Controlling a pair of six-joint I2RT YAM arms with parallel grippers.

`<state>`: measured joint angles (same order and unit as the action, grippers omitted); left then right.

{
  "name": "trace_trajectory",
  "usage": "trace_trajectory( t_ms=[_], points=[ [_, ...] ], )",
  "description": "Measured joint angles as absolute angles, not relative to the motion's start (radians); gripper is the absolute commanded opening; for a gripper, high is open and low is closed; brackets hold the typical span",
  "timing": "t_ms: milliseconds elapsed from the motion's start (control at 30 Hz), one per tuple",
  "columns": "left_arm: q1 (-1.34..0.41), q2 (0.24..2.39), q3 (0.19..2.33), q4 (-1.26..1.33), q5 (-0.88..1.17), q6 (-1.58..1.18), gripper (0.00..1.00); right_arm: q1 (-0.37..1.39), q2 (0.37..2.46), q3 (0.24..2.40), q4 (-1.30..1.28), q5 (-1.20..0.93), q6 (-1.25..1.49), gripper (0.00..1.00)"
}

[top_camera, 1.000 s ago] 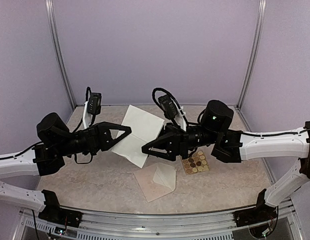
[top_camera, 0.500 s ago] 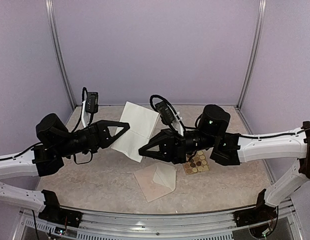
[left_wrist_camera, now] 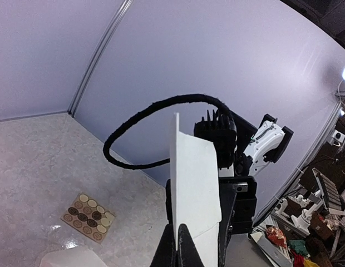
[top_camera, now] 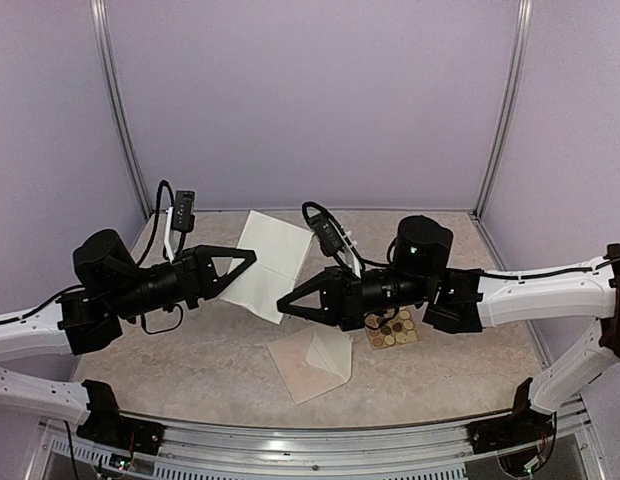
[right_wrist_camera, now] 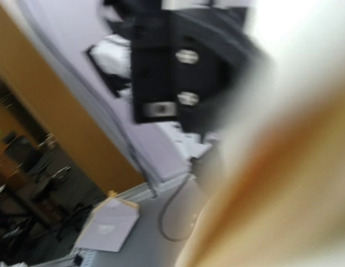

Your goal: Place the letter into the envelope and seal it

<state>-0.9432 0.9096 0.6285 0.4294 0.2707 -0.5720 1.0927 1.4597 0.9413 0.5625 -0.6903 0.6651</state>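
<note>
The letter (top_camera: pixel 265 262), a white folded sheet, is held in the air between both arms, tilted. My left gripper (top_camera: pixel 252 256) is shut on its left edge; in the left wrist view the fingers (left_wrist_camera: pixel 181 245) pinch the sheet (left_wrist_camera: pixel 195 178) edge-on. My right gripper (top_camera: pixel 283 302) meets the sheet's lower right corner with its fingers closed to a point. The right wrist view is blurred, with the sheet (right_wrist_camera: pixel 295 167) filling its right half and my own fingers hidden. The cream envelope (top_camera: pixel 312 362) lies on the table below, flap open.
A square card of round brown and yellow stickers (top_camera: pixel 392 326) lies right of the envelope; it also shows in the left wrist view (left_wrist_camera: pixel 89 217). The right arm's wrist (left_wrist_camera: pixel 235 183) stands close behind the sheet. Lilac walls enclose the back and sides.
Both arms have sunk a little with the letter between them. The sheet has come down slightly and keeps about the same tilt. The envelope and sticker card have not moved.
</note>
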Motion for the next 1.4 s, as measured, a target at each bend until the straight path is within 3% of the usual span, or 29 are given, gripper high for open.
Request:
trace_trajectory(
  t_ms=[233,367,433,533,600,700,900,1033,1133,1267,1400],
  points=[
    [-0.945,0.896,0.606,0.374,0.181,-0.557,0.0,1.07,1.446,0.922,0.445,-0.536,0.732,0.0],
    [-0.951,0.893,0.593,0.348,0.146,-0.555,0.0,1.053,1.412,0.871,0.447,-0.509,0.774,0.1],
    [-0.94,0.885,0.593,0.355,0.115,-0.555,0.0,1.041,1.395,0.844,0.446,-0.502,0.783,0.27],
    [-0.937,0.878,0.593,0.375,0.096,-0.556,0.0,1.031,1.391,0.826,0.453,-0.492,0.79,0.62],
    [-0.937,0.877,0.591,0.397,0.096,-0.561,0.0,1.03,1.391,0.823,0.47,-0.49,0.791,0.74],
    [-0.937,0.877,0.582,0.434,0.098,-0.574,0.0,1.03,1.392,0.823,0.503,-0.494,0.781,0.86],
    [-0.938,0.876,0.555,0.512,0.132,-0.615,0.0,1.03,1.439,0.879,0.567,-0.521,0.754,0.96],
    [-0.942,0.878,0.548,0.563,0.17,-0.647,0.0,1.03,1.491,0.945,0.606,-0.547,0.736,0.96],
    [-0.945,0.878,0.547,0.596,0.188,-0.661,0.0,1.03,1.541,1.001,0.64,-0.576,0.731,0.86],
    [-0.945,0.878,0.538,0.629,0.202,-0.677,0.0,1.03,1.589,1.034,0.707,-0.622,0.743,0.49],
    [-0.945,0.878,0.522,0.639,0.199,-0.679,0.0,1.03,1.617,1.037,0.777,-0.657,0.778,0.26]
  ],
)
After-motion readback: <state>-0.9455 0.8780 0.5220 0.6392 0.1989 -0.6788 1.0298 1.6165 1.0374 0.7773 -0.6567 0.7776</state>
